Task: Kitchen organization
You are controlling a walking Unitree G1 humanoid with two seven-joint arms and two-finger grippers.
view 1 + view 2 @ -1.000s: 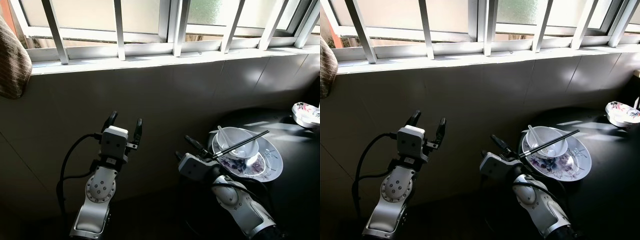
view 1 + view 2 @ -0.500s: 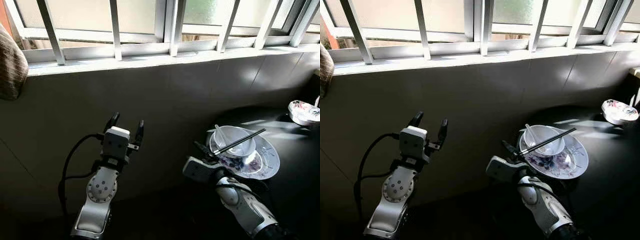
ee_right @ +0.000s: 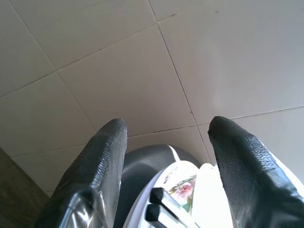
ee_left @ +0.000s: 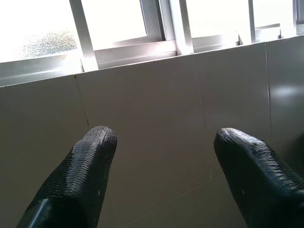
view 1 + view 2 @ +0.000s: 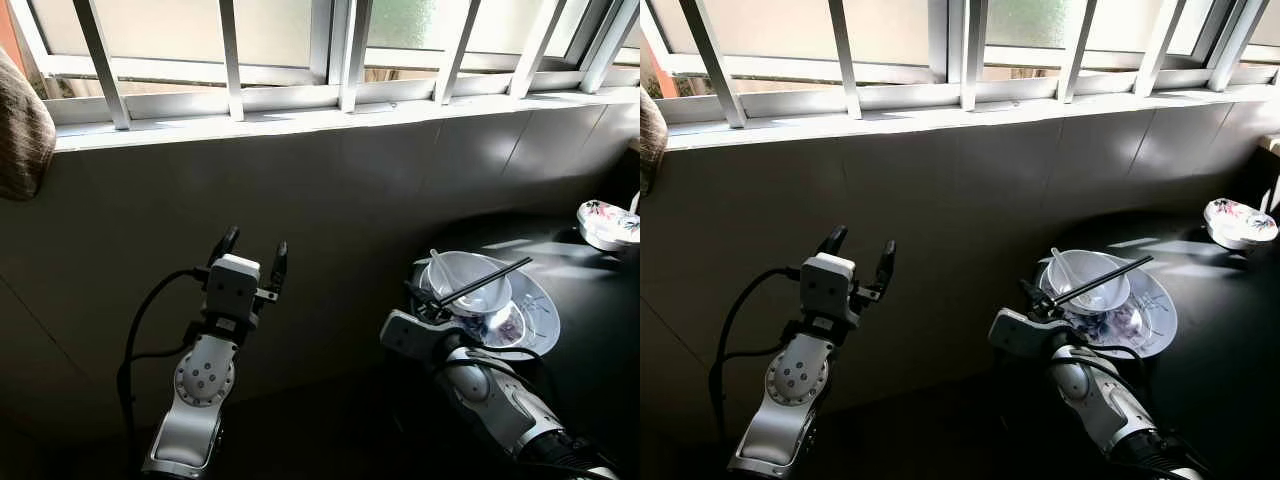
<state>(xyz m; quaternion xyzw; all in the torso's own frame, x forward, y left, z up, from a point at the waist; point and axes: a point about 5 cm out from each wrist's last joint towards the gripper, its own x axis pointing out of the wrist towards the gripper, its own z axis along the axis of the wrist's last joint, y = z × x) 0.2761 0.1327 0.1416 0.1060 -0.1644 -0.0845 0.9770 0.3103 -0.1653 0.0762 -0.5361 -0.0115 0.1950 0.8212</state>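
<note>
Right wrist view shows our right tool (image 3: 164,156) spread, released, just short of the chopsticks (image 3: 164,209), whose ends point back at it.

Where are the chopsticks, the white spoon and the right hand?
chopsticks (image 5: 487,281), left eye view, middle of the black sticks lying across the bowl.
white spoon (image 5: 440,265), left eye view, handle leaning inside the bowl.
right hand (image 5: 422,300), left eye view, between its two fingertips, at the plate's near edge.
</note>
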